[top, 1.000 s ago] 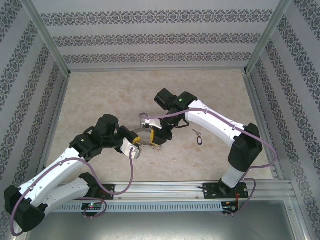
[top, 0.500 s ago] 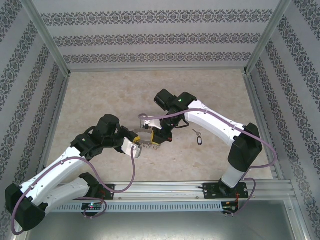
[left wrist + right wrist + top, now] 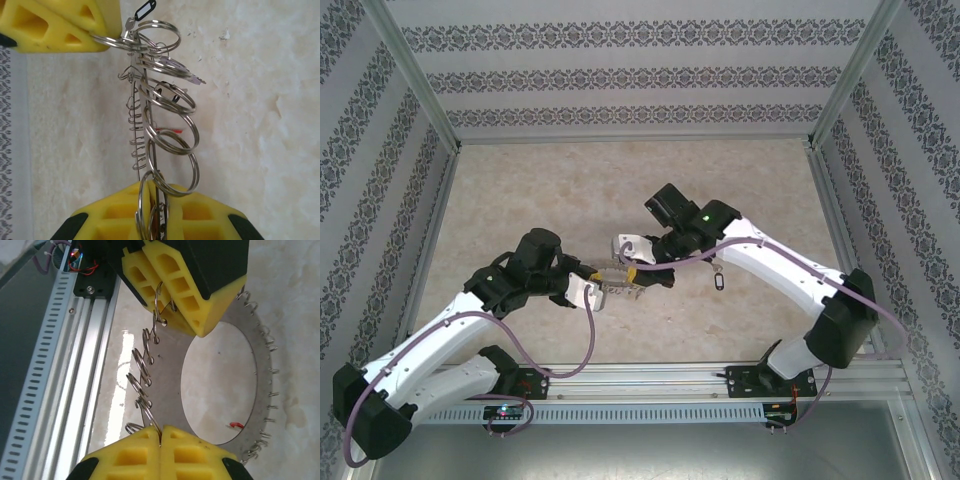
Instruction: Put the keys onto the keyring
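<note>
Seen from above, the left gripper [image 3: 603, 291] and right gripper [image 3: 637, 279] meet mid-table [image 3: 520, 200], both closed on the keyring [image 3: 621, 286] between them. A loose tagged key [image 3: 719, 279] lies just to their right.

At the left wrist, yellow fingers [image 3: 200, 220] at the bottom clamp the keyring, seen edge-on, with split rings [image 3: 172, 145] hanging along it.

At the right wrist, shut fingers [image 3: 125, 455] at bottom centre nip its rim, which is fringed with split rings [image 3: 141, 371]. A red bit [image 3: 236, 425] shows lower right.
</note>
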You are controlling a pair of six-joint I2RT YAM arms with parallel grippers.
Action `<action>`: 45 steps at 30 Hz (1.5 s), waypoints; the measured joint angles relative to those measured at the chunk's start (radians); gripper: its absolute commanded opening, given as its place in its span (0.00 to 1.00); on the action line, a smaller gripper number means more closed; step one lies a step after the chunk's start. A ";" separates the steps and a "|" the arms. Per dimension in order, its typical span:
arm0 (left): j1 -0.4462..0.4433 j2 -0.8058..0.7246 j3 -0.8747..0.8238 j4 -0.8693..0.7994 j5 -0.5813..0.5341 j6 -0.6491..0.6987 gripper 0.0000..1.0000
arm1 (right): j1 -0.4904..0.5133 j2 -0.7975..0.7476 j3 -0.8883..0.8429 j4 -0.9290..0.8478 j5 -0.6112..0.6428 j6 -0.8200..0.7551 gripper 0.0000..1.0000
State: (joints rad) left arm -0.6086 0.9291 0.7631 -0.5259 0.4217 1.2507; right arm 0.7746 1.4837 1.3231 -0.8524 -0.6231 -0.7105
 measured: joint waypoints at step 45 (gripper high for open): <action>0.257 0.074 0.068 0.066 0.583 -0.409 0.50 | -0.066 -0.303 -0.515 0.753 0.080 0.313 0.00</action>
State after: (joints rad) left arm -0.3511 1.0035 0.8314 -0.4603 1.0042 0.8421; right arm 0.7090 1.1809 0.8078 -0.0998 -0.5434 -0.3973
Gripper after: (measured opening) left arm 0.497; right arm 0.058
